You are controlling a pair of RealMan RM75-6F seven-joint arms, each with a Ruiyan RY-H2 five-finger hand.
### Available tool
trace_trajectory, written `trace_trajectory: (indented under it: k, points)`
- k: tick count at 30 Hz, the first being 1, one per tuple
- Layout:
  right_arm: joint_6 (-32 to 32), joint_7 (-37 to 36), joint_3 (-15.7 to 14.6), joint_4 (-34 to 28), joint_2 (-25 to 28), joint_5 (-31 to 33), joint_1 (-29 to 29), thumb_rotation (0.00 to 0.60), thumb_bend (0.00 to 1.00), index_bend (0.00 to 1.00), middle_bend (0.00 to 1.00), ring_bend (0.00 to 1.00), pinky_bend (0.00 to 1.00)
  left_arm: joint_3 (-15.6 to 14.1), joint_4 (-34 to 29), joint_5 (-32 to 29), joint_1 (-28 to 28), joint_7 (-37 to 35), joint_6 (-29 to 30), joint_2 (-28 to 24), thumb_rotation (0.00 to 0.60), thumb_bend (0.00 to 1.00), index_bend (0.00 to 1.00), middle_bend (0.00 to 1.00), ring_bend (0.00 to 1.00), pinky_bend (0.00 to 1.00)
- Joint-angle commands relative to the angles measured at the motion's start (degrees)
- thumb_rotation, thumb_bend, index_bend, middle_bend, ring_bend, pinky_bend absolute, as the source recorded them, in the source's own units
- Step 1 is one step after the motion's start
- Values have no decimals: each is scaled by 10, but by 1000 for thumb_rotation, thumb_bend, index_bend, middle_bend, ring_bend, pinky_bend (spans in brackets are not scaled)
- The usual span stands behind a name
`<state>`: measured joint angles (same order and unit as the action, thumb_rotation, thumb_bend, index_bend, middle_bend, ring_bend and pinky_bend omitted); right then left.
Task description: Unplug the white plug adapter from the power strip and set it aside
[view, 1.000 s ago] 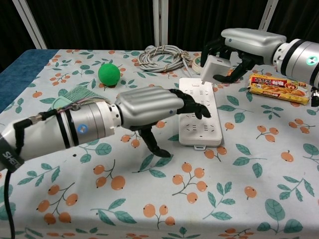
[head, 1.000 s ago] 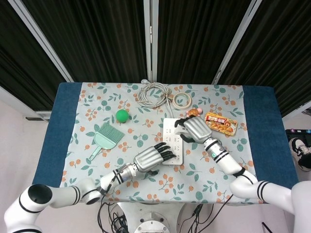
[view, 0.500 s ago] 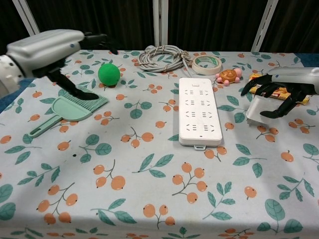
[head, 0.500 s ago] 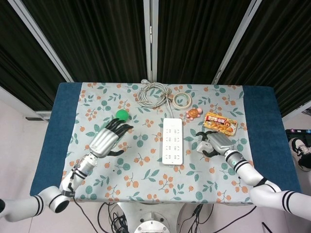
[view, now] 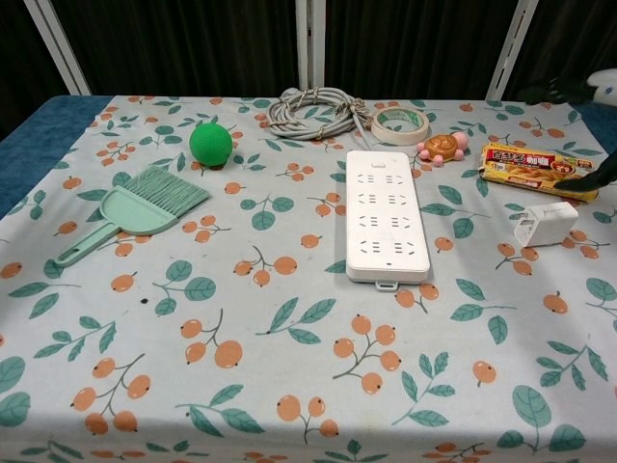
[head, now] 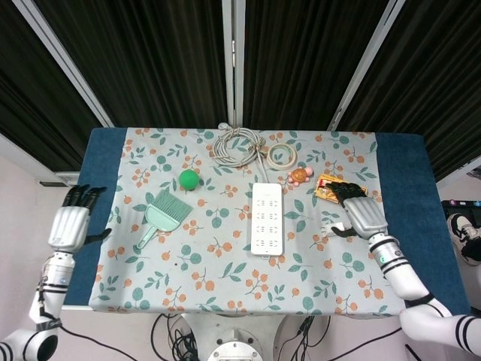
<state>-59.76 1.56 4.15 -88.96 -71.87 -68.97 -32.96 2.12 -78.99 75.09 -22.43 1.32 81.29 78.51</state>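
The small white plug adapter (view: 545,223) lies free on the floral-clothed bench (view: 289,386), right of the flat white power strip (view: 386,214). The right hand (head: 359,213), fingers spread and empty, has lifted off it since half a second ago. The left hand (head: 71,222), also spread, has withdrawn past the bench's left edge.

Left hand (head: 68,226): silver-grey metallic shell over the back, smooth and rounded, with black fingers (head: 80,194). Wrist section is white with black ring bands; forearm casing beyond it is glossy white. Right hand (head: 364,214): same silver-grey back plate and black fingers (head: 340,189). Its wrist carries black bands and a small green mark, joining a white, rounded arm segment with further black bands near the elbow.
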Motion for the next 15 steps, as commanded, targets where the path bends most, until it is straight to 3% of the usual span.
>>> trace_trajectory:
  k: [1,8,15]
  points:
    - [-166,41,-14,-52,28,-65,94,600,223,0,132,0,0,-3,-20,-16,39,15,34,-29,600,134,162,177,91,96]
    - [-300,30,-60,-82,52,-138,198,600,227,0,134,0,0,-19,-60,-2,103,33,92,-50,600,135,162,177,91,73]
    - [-333,7,-84,-80,53,-172,248,600,235,0,132,0,0,-32,-87,26,132,80,116,-40,600,134,162,175,90,51]
